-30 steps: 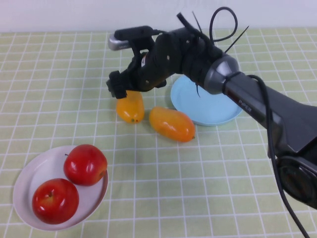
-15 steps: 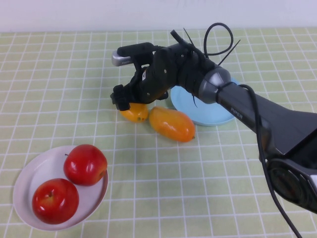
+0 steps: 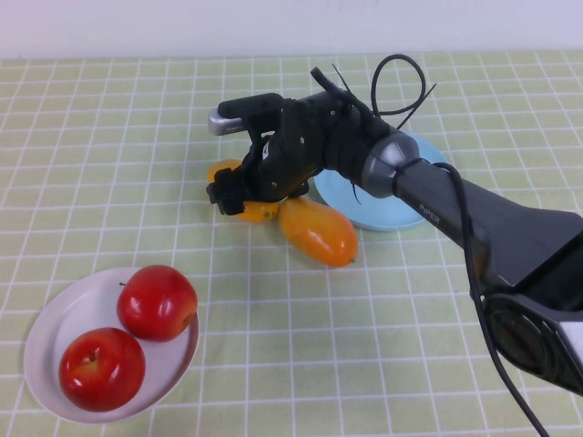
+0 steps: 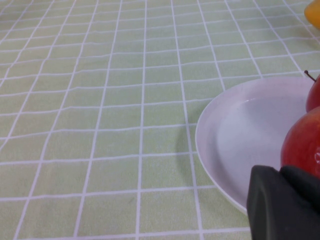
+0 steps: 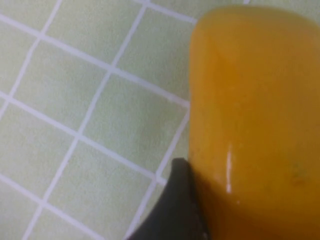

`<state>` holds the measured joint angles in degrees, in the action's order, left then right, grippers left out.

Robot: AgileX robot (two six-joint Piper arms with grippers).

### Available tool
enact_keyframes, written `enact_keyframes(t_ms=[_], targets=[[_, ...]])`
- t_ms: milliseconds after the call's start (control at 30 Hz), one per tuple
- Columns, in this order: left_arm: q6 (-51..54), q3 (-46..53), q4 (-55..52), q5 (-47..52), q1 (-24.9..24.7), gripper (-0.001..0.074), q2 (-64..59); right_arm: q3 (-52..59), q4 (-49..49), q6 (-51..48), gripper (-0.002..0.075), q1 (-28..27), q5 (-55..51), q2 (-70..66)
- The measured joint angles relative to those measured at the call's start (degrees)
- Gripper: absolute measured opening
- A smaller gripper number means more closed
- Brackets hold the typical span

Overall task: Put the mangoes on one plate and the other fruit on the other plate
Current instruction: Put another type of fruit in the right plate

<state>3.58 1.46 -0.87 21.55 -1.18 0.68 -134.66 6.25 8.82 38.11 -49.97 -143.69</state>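
My right gripper (image 3: 242, 195) is low over the yellower mango (image 3: 259, 213), open around it, and the mango still rests on the cloth. In the right wrist view a dark finger (image 5: 175, 210) presses against the mango's side (image 5: 255, 115). The deeper orange mango (image 3: 317, 232) lies just right of it, touching the light blue plate (image 3: 387, 211), which holds no fruit. Two red apples (image 3: 157, 302) (image 3: 101, 369) sit on the white plate (image 3: 56, 320) at front left. My left gripper (image 4: 282, 200) is shut and hangs beside the white plate (image 4: 235, 130); the high view does not show it.
A green checked cloth (image 3: 383, 346) covers the whole table. The right arm (image 3: 474, 214) stretches across the blue plate from the right. A white wall runs along the table's far edge.
My right gripper has dropped from just above the yellower mango down around it, and the arm has stretched slightly forward. The deeper orange mango has shifted slightly; the apples and both plates have not moved.
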Motion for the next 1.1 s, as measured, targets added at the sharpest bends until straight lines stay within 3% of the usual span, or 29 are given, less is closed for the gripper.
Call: enact_keyframes(t_ms=[333,600,1100], targets=[[0.0,0.0,0.0,0.0,0.0,0.0004,0.0,-8.1,-1.3,0.0,0.0551,0.0,-10.9,2.6],[0.0,0.0,0.0,0.0,0.0,0.0004,0.0,-8.5,-8.8,0.0,0.0551,-0.7,-21.2,11.3],[0.0,0.0,0.0,0.0,0.0,0.0004,0.0,17.2,-8.7,1.7,0.0551,-10.7,-17.8,20.0]])
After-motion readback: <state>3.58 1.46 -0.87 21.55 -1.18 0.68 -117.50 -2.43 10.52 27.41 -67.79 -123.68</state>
